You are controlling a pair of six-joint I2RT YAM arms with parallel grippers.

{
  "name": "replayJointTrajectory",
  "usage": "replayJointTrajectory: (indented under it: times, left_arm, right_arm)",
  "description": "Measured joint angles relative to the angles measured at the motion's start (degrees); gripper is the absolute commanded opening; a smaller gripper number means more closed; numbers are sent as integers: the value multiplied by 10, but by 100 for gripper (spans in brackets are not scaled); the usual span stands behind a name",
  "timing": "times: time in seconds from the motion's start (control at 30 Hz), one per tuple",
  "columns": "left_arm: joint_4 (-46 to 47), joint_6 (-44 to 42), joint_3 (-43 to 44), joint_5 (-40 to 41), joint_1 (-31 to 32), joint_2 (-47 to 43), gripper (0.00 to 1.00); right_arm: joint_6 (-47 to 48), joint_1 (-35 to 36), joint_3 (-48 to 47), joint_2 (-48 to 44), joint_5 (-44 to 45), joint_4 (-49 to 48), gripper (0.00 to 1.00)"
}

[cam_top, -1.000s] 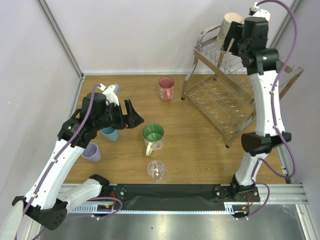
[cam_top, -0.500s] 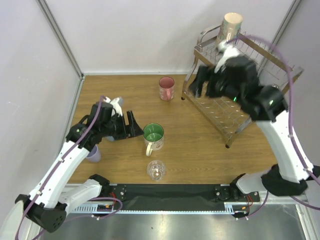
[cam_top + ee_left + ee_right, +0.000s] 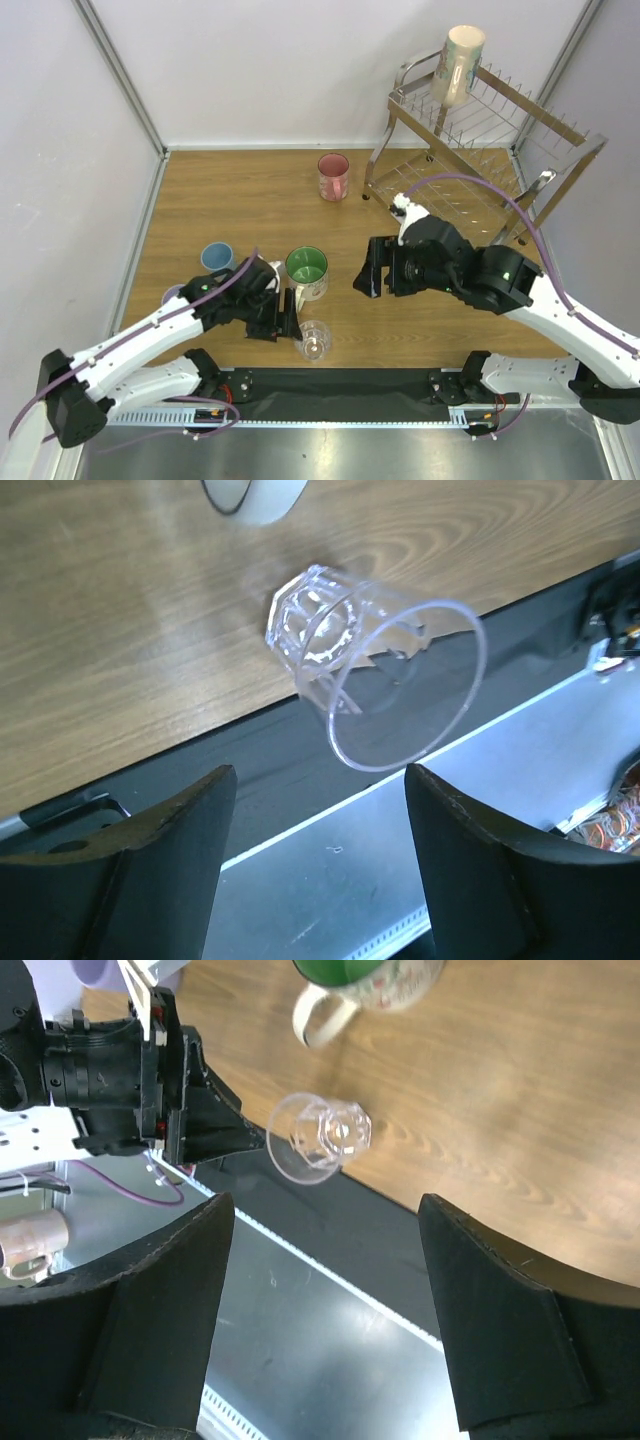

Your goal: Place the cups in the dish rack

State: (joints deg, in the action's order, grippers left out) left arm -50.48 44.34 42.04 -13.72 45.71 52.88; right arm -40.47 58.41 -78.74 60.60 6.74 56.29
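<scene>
The dish rack [image 3: 470, 175] stands at the far right, with the beige mug [image 3: 458, 62] on its top tier. The pink mug [image 3: 333, 176], the white mug with green inside [image 3: 307, 272], the light-blue tumbler [image 3: 217, 257] and the clear glass [image 3: 313, 340] stand on the table. The lavender tumbler [image 3: 171, 296] is partly hidden by the left arm. My left gripper [image 3: 288, 320] is open and empty just left of the clear glass [image 3: 375, 680]. My right gripper [image 3: 364, 279] is open and empty, right of the white mug [image 3: 375, 985], with the glass [image 3: 318, 1135] ahead of it.
The black strip and metal rail [image 3: 330, 385] run along the table's near edge, close to the glass. Grey walls and a metal post [image 3: 120, 75] bound the far and left sides. My left gripper [image 3: 140, 1070] shows in the right wrist view.
My right arm left the beige mug on the rack's top tier and swung down to mid-table. My left arm moved toward the near edge, beside the clear glass.
</scene>
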Motion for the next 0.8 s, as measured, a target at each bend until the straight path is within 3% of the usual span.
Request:
replayJointTrajectory:
  times: [0.2,0.5,0.6,0.73,0.8]
  left_arm:
    - [28,20,-7,12,22,51,72]
    - [60,21,-10,22,23,110,58]
    - [72,22,-18,22,23,121,50]
    - [96,22,-35,13,23,126,29]
    - [106,23,-45,9,24,126,26]
  right_arm:
    - [-33,18,52,-26,-1,-5,80]
    - [-60,18,60,-90,19,-1,81]
    - [-66,19,61,-101,24,0,81]
    - [-75,19,69,-106,24,0,81]
    - [-76,19,72,-106,24,0,81]
